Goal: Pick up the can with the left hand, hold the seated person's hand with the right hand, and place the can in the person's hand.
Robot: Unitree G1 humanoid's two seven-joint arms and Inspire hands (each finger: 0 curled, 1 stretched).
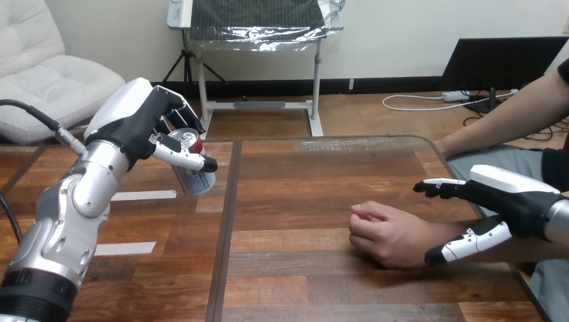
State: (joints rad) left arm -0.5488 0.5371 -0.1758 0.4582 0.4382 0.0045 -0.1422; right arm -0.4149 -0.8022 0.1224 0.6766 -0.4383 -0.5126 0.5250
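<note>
My left hand (137,124) is shut on a silver can (195,177) with a red top, fingers and thumb curled round it. The can hangs tilted above the table's left half. The person's hand (382,231) rests on the table at the right as a loose fist, knuckles toward me. My right hand (516,201) sits at the person's wrist, fingers (439,188) stretched out on the far side and thumb (466,245) on the near side. The wrist lies between them, and I see no curl closing round it.
Two strips of white tape (143,195) lie on the wooden table (295,282) below my left arm. A dark seam (227,228) runs front to back between the can and the person's hand. The person's forearm (510,121) comes in from the right edge.
</note>
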